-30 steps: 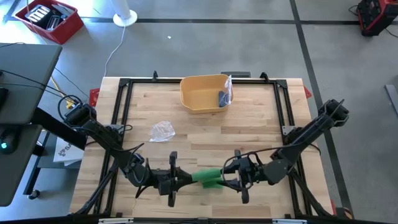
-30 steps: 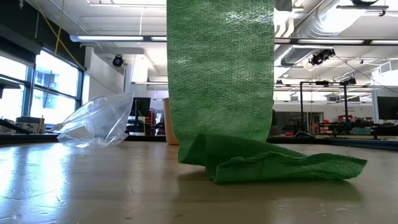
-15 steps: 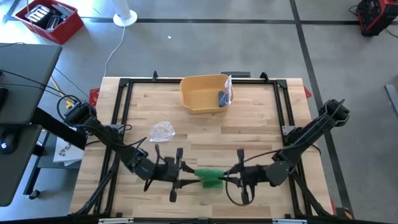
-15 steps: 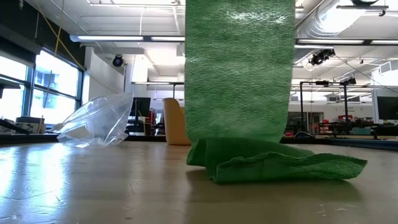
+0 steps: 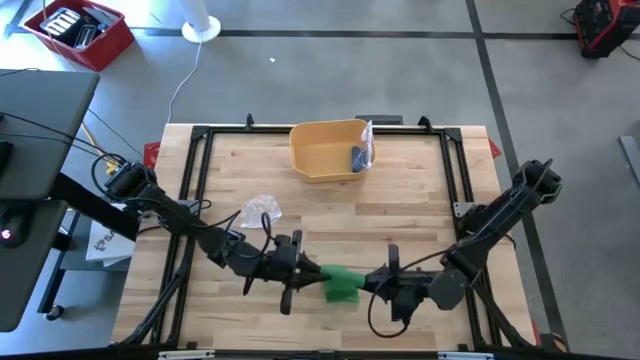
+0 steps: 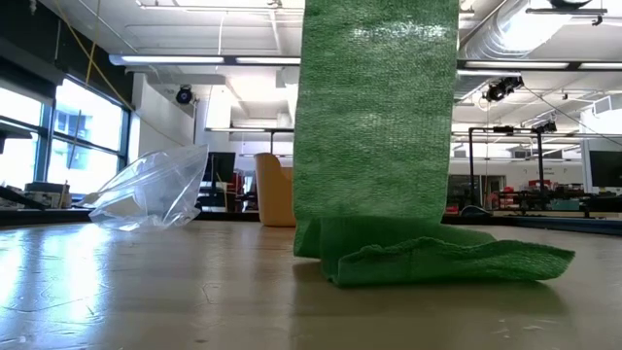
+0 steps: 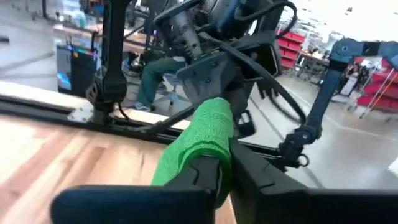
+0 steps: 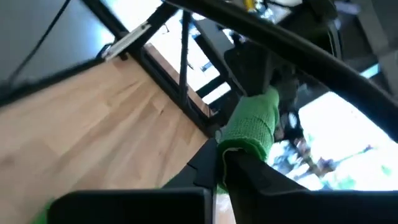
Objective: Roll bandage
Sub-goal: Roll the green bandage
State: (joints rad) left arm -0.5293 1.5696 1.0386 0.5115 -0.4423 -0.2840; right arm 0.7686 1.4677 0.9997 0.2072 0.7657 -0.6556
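A green bandage [image 5: 340, 282] sits near the table's front edge, between my two grippers. In the low view a wide strip of it [image 6: 374, 126] hangs straight down from above the picture onto a crumpled heap [image 6: 437, 261] lying on the wood. My left gripper [image 5: 305, 277] is at the bandage's left end and is shut on it. My right gripper [image 5: 375, 285] is at its right end and is also shut on it. The two grippers face each other across it. My left gripper pinches the bandage's rolled left end [image 7: 202, 134] between its two fingers, coming level from the table's left. The held part is clear of the table and reaches across to the other gripper. My right gripper pinches the bandage's right end [image 8: 249, 134] between its two fingers, coming level from the table's right. The held part is lifted, and the strip hangs below it to the heap.
A crumpled clear plastic bag [image 5: 262, 210] lies left of centre and also shows in the low view [image 6: 151, 190]. A yellow bowl [image 5: 328, 150] with a dark item and clear plastic stands at the far middle. Black frame rails [image 5: 195, 180] run along the table's sides.
My left gripper has gone toward the table's right and a little toward its far edge, still holding the bandage. My right gripper has shifted slightly toward the near edge. The hanging strip has moved rightward in the low view. The heap on the table has stayed put.
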